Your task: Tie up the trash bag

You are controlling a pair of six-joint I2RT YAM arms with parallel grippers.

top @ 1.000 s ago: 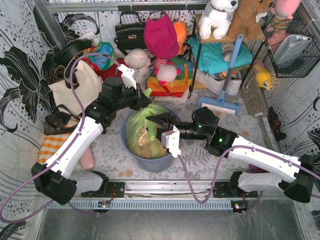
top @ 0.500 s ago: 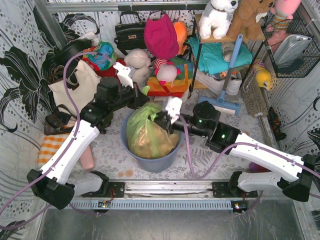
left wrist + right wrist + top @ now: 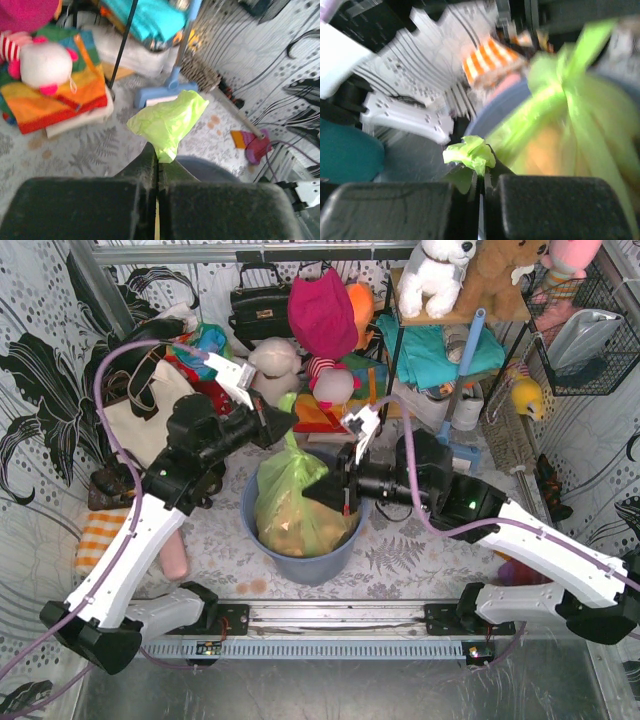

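centre of the top view, on the patterned table [image 3: 420, 552], sits the blue bin [image 3: 300, 568], and the green bag [image 3: 295, 508] fills it, brown paper showing through the thin plastic. along the back of the frame there's a heap of toys and bags, with a cream tote [image 3: 135, 427] at upper left. one arm comes in from lower left, the other from lower right, and both meet over the bin. left gripper [image 3: 287, 426] is at the bag's top, above the bin's far rim, jaws pressed flat together on the plastic. its wrist view has a green flap [image 3: 167, 122] sticking out past the fingertips. right gripper [image 3: 318, 490] is against the bag's right side, just over the bin's rim, and it's clamped tight too. its wrist view is blurred, but a small crumpled tuft [image 3: 470, 152] of green shows pinched between the jaws, with the rest of the bag stretched off to the right of the frame.
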